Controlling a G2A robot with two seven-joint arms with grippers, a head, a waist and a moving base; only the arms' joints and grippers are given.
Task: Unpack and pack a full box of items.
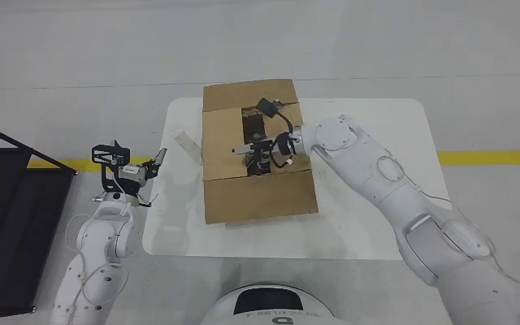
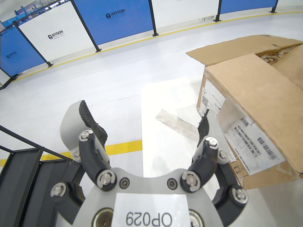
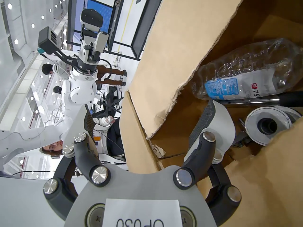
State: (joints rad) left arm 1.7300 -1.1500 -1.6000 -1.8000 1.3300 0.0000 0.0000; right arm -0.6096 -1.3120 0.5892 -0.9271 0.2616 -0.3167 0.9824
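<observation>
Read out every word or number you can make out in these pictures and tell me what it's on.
"OP029": tag on the left gripper.
"OP030": tag on the right gripper, cut by the picture's edge.
"JOYSON": fence panels.
"75": bottle label; the rest unreadable.
Stickers on the box: print too small to read.

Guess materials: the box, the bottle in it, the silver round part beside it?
Box: corrugated cardboard, matte brown; torn, fibrous flap edges. Bottle: thin clear plastic, glossy, crinkled walls, printed label. Round part: probably metal, silvery sheen, dark bore; coated plastic can't be ruled out.
</observation>
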